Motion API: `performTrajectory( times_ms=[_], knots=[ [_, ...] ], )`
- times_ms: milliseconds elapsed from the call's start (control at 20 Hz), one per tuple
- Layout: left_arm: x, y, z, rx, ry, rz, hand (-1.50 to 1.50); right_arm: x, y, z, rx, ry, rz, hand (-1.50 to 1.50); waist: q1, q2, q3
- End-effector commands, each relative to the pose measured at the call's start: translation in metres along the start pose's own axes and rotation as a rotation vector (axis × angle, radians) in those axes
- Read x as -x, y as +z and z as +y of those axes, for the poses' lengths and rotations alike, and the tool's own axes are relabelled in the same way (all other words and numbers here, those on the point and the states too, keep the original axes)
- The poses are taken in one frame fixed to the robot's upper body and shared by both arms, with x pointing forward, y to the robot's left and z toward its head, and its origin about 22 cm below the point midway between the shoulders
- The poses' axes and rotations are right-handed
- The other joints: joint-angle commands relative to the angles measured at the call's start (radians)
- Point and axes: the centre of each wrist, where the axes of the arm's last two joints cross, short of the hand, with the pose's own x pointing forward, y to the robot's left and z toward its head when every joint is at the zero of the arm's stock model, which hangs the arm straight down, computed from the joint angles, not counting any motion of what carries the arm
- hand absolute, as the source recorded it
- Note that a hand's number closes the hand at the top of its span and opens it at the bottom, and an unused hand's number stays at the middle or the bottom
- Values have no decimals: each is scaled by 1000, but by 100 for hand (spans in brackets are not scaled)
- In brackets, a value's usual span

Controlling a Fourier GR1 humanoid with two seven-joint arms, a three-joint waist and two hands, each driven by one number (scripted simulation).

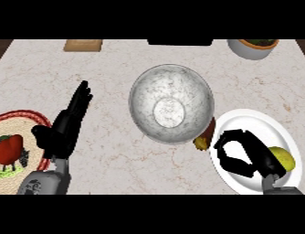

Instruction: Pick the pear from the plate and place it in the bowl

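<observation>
Yellow pear (284,157) sits beside our curled, empty right hand (239,153) on the white plate (249,123); closing early may nudge it away.

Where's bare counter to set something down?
Free: counter beyond the left hand, left of the bowl; strip between bowl and pot. Crowded: bowl to white plate, where the right hand is by the pear.

Grey forearms, each black robot hand (66,125)
</observation>
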Motion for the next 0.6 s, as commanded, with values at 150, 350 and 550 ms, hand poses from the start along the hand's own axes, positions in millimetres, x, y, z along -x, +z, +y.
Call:
performTrajectory(
  times_ms=[150,350,550],
  knots=[
    [-1,-5,-6,50,-3,9,0,-121,6,63,174,-92,-376,150,58,1,15],
    [0,-5,-12,57,-4,6,0,-156,25,89,307,-115,-534,150,55,-3,13],
    [0,-7,-11,34,-17,4,0,-187,37,111,458,-55,-643,150,41,-7,10]
  ],
)
